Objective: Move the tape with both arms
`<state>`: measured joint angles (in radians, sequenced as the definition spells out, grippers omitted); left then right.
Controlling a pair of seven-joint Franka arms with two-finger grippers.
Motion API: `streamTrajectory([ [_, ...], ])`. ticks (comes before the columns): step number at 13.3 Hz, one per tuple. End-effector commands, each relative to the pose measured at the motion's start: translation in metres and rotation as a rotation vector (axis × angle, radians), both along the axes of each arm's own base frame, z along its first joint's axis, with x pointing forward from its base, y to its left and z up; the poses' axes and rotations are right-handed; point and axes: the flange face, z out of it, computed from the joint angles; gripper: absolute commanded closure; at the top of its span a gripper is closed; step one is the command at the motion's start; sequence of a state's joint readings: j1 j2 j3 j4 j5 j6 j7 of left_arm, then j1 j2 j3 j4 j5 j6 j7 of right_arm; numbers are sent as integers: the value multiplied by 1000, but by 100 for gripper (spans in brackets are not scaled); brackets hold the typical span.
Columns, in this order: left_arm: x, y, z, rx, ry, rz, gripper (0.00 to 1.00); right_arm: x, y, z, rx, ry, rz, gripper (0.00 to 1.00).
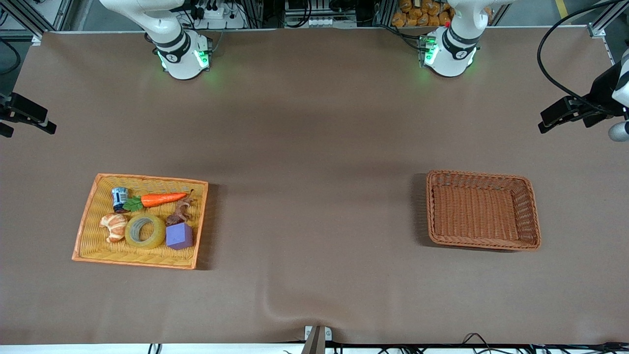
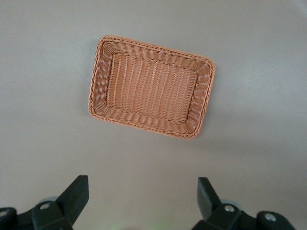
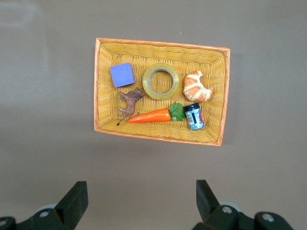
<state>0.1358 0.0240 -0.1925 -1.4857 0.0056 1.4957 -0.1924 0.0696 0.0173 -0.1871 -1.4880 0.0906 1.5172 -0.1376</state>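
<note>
- Tape [image 1: 145, 231] [image 3: 161, 81] lying flat in the yellow basket [image 1: 93, 243] [image 3: 211, 134], toward the right arm's end of the bench [image 1: 314, 147].
- Touching the tape or just beside it: croissant [image 1: 114, 226] [image 3: 197, 86] on one flank, purple cube [image 1: 179, 236] [image 3: 122, 75] on the other.
- Farther from the front camera than the tape, in the same basket: toy carrot [image 1: 159, 199] [image 3: 152, 116], small blue can [image 1: 119, 198] [image 3: 194, 116], brown animal figure [image 1: 180, 211] [image 3: 129, 102].
- Brown wicker basket [image 1: 529, 211] [image 2: 98, 86] well apart, toward the left arm's end of the bench, with nothing in it.
- Right hand [image 3: 139, 201] hanging high over the bench beside the yellow basket, fingers [image 3: 76, 199] spread wide, gripping nothing.
- Left hand [image 2: 141, 199] hanging high over the bench beside the wicker basket, fingers [image 2: 76, 194] likewise spread wide, gripping nothing.
- Both hands well clear of the tape.
</note>
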Motion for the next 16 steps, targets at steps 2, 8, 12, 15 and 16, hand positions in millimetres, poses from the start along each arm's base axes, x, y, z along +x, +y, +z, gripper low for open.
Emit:
streamTrajectory([
  [2,-1,2,2,-26,5,-16,0,2,1,1,8,4,6,0],
  [8,0,8,4,-26,-4,-7,0,15,12,-24,-17,52,28,0],
  [12,-1,9,4,-32,-4,-6,0,56,50,-97,-36,129,75,0],
  [15,-3,9,9,-31,-10,-8,0,84,104,-181,-67,160,163,0],
  [16,-3,9,11,-29,-13,-11,0,89,115,-219,-78,130,178,0],
])
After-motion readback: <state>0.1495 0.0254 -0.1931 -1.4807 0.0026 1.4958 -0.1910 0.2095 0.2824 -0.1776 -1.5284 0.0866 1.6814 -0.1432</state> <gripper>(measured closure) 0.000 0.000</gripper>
